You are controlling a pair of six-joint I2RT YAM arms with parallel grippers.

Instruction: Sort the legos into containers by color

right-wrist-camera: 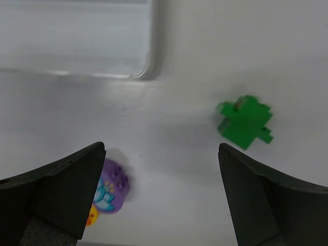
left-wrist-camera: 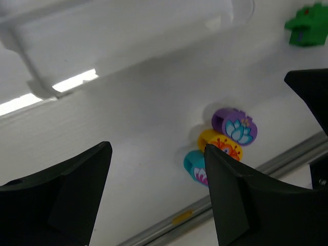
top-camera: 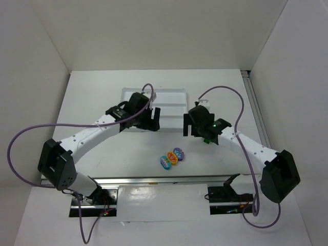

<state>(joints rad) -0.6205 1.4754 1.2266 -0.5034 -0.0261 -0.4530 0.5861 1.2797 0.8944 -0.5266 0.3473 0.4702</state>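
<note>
Inward, both arms [top-camera: 92,132] [top-camera: 251,146], jaws apart.

glossy white plastic tray [top-camera: 154,97], matt tabletop [top-camera: 128,148]

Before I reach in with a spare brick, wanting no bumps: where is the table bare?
Bare: left of the tray, right of it to the side rail, and the front strip between the left arm and the flowered bricks. Crowded: the tray's near edge, where both jaws hang, and around the green bricks.
</note>
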